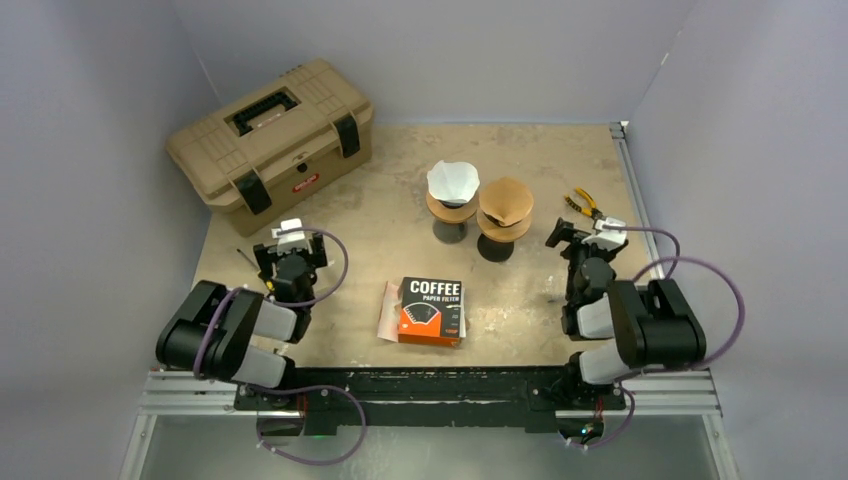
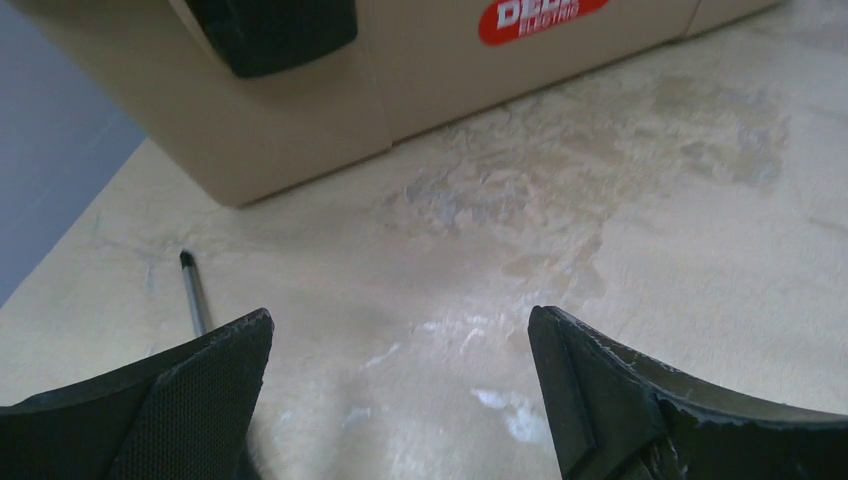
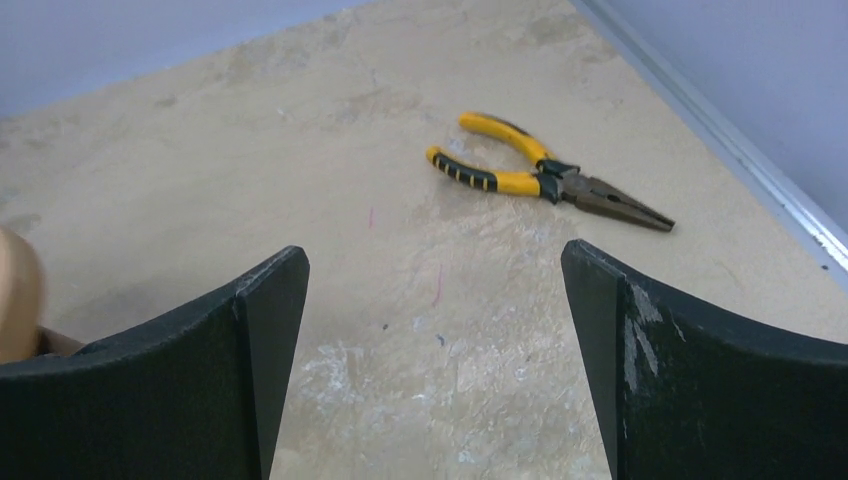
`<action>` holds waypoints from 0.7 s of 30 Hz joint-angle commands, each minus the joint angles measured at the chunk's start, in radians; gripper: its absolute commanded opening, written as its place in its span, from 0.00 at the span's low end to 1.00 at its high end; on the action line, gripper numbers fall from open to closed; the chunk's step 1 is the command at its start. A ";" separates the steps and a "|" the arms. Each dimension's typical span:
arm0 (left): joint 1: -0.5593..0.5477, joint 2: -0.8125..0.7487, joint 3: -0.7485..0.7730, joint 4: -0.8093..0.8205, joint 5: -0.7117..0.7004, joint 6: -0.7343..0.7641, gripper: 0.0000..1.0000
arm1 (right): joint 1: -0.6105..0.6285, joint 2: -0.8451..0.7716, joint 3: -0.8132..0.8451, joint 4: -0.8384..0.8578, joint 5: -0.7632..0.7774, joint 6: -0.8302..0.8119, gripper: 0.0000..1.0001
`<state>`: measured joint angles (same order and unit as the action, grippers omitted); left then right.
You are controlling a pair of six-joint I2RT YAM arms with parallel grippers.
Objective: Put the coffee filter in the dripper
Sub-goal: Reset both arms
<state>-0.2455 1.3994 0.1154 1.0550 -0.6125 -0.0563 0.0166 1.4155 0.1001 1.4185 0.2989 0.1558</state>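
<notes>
The table (image 1: 560, 170) has a flat, sandy-brown top. It is stained and scuffed, with darker blotches and pale, whitish scratches all over it. Three plain walls stand close around it: a back wall (image 1: 430, 50), a left wall (image 1: 80, 200) and a right wall (image 1: 760, 150). All three are a pale grey-purple. A thin metal rail (image 1: 627, 170) runs along the right edge of the table, next to the right wall. A silver metal frame (image 1: 180, 392) runs across the near edge. The light is soft and even, and the shadows are faint.
</notes>
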 commanded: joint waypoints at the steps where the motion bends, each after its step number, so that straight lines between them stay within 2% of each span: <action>1: 0.068 0.161 0.001 0.436 0.139 0.065 0.99 | -0.002 0.163 0.022 0.374 -0.050 -0.082 0.99; 3: 0.073 0.292 0.003 0.568 0.150 0.078 0.98 | -0.001 0.114 0.100 0.127 -0.056 -0.058 0.99; 4: 0.072 0.326 -0.002 0.617 0.145 0.087 0.99 | -0.001 0.141 0.131 0.125 -0.054 -0.073 0.98; 6: 0.073 0.239 0.027 0.440 0.088 0.018 0.99 | 0.005 0.128 0.160 0.042 -0.081 -0.092 0.99; 7: 0.074 0.244 0.044 0.405 0.052 0.008 0.99 | 0.005 0.129 0.162 0.036 -0.082 -0.095 0.99; 9: 0.071 0.291 0.062 0.448 0.043 0.036 0.98 | 0.005 0.145 0.152 0.091 -0.082 -0.100 0.99; 12: 0.061 0.264 0.118 0.290 0.033 0.022 0.99 | 0.006 0.136 0.161 0.053 -0.087 -0.102 0.99; 21: 0.064 0.275 0.127 0.306 0.040 0.026 0.99 | 0.006 0.145 0.170 0.054 -0.138 -0.123 0.99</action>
<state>-0.1799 1.6791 0.2253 1.3510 -0.5655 -0.0147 0.0196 1.5631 0.2512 1.4513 0.1864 0.0654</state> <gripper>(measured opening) 0.994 0.987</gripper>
